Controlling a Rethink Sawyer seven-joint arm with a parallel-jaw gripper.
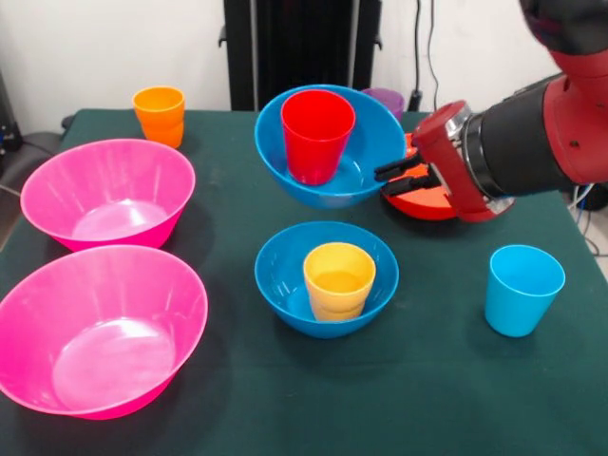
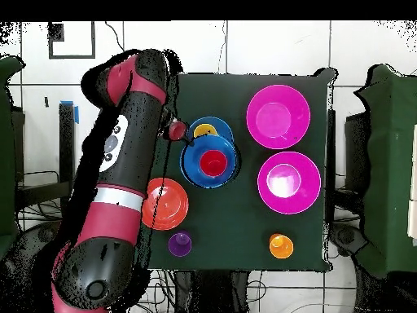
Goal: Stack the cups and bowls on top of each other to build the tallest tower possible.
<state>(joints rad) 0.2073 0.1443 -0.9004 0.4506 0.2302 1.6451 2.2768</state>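
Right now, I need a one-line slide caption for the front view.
Gripper grips the rim of a raised blue bowl holding a red cup, above another blue bowl with a yellow cup.

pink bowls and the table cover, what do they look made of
The pink bowls look like glossy, slightly see-through plastic: bright highlights on the rims and light glowing through the bottoms. The table cover looks like matte dark green cloth or felt, with no shine at all.

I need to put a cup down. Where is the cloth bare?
Bare: the front strip between the near pink bowl and the light blue cup, and between the orange cup and the raised blue bowl. Crowded: around the gripper and orange-red bowl.
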